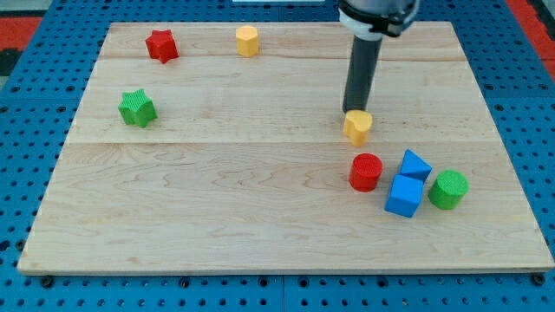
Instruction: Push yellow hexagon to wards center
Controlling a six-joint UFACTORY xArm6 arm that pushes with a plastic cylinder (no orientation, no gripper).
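My tip (355,112) stands just above the upper edge of a yellow block (356,126), touching it or nearly so; the rod rises straight up from there to the arm at the view's top. This arm has no fingers to open or close: it ends in a plain dark rod that holds nothing and can only press against a block's side.

That yellow block, rounded and of unclear shape, lies right of the bench's (217,208) middle. The yellow hexagon (247,41) sits near the top edge, left of centre, well apart from my tip. A red star (161,45) lies to its left and a green star (137,107) lower left. At lower right cluster a red cylinder (366,172), two blue blocks (414,164) (404,196) touching each other, and a green cylinder (448,189).
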